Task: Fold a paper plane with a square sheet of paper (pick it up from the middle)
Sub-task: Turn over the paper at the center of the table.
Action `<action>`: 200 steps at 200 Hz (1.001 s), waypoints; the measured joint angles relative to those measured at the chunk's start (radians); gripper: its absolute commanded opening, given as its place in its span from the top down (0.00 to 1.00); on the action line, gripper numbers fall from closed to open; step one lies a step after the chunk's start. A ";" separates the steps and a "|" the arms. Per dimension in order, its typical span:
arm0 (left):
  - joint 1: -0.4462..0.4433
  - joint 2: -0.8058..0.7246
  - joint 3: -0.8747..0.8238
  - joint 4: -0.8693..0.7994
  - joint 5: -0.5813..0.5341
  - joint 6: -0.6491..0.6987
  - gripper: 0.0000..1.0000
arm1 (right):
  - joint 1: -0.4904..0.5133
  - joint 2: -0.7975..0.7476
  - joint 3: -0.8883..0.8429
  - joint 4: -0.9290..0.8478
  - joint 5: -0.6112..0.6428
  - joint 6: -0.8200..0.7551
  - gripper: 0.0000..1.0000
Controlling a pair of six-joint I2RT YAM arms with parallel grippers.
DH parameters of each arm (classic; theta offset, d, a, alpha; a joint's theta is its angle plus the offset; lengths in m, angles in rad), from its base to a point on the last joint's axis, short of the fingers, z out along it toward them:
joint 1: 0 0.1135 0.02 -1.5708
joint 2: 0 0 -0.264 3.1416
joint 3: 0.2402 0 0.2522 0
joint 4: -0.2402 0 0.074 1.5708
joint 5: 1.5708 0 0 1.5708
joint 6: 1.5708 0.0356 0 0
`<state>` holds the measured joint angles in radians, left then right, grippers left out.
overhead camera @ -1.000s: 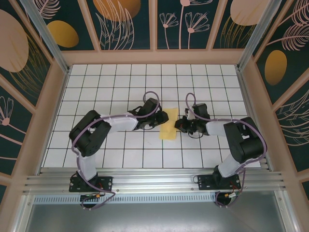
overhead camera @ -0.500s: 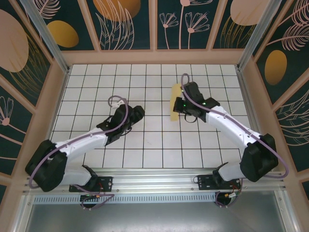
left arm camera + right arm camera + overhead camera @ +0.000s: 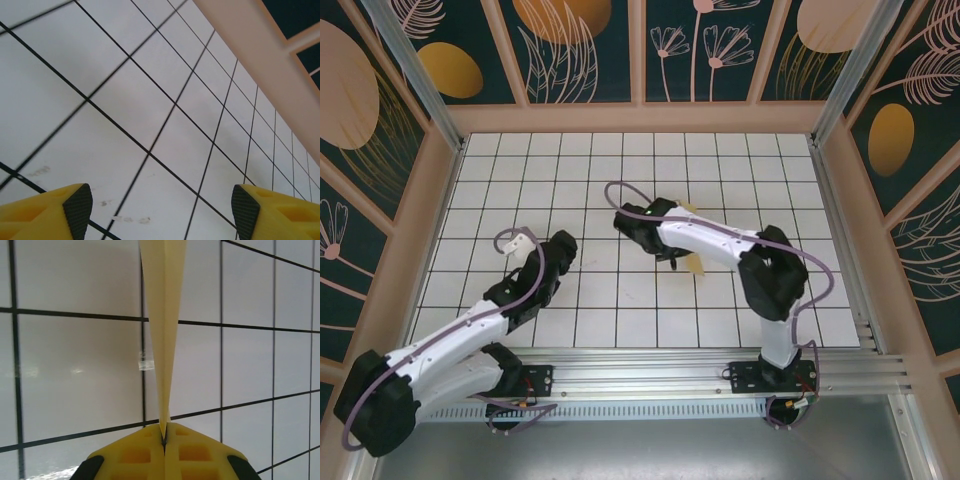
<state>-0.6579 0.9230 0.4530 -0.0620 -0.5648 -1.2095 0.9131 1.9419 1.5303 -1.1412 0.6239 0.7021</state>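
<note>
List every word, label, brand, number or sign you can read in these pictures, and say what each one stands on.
None: no readable text in any view.
Yellow paper: plain, no print or marks.
Wall panels: plant and circle patterns, no letters.
Table: white tiles with black grid lines, no numbers.
Arm bases: any labels are too small to read.

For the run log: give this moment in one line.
left gripper: open, empty | right gripper: shut on yellow paper
</note>
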 measured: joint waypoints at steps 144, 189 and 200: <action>0.002 -0.224 -0.034 -0.169 0.006 0.066 0.27 | 0.062 0.064 0.028 0.372 -0.452 -0.106 0.52; 0.003 0.086 0.006 0.054 0.291 0.121 0.44 | -0.195 -0.386 -0.421 0.718 -0.631 -0.101 0.53; 0.001 0.218 0.059 0.092 0.370 0.136 0.47 | -0.301 -0.443 -0.525 0.803 -0.699 -0.097 0.53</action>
<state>-0.6571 1.1412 0.5121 0.0303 -0.1951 -1.0737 0.6125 1.4994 1.0050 -0.3382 -0.0750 0.6048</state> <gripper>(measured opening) 0.560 0.472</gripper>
